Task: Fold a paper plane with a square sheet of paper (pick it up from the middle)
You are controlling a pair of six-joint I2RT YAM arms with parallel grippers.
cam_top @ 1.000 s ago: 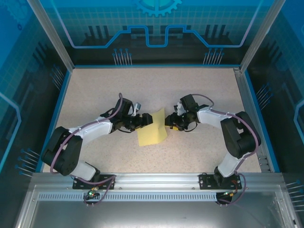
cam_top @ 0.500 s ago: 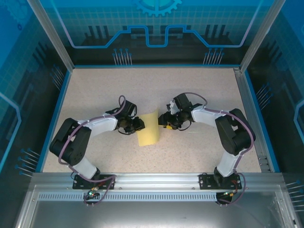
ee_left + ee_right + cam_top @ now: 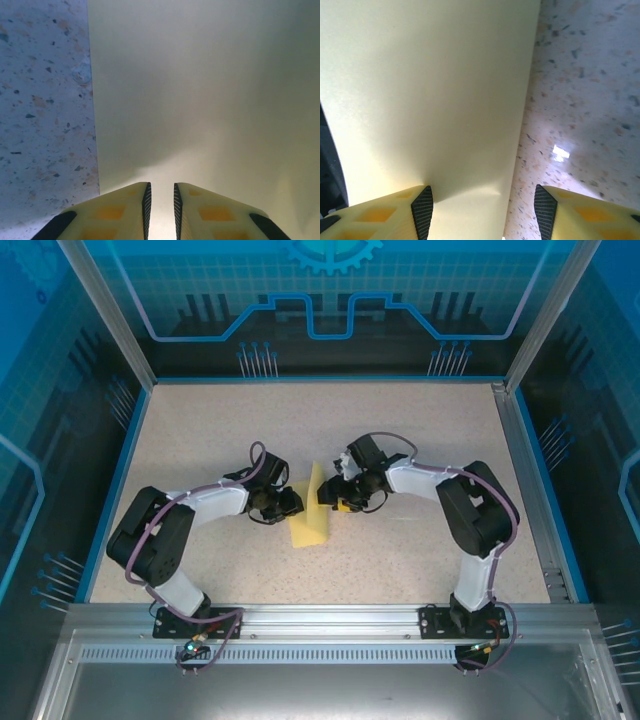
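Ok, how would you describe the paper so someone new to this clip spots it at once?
Look at the speckled beige table inside the blue-walled cell, at its middle where the two arms meet. Between the left hand and the right hand sits the sheet of paper, partly raised off the surface. It is the one pale yellow, thin, flat thing there.

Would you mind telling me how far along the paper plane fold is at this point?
Done: the square sheet of paper is partly lifted, one side raised between the arms. In hand: the left claw pinches it, while the right claw stands open astride one edge. Left: pressing this fold flat and all later folds; no plane shape shows.
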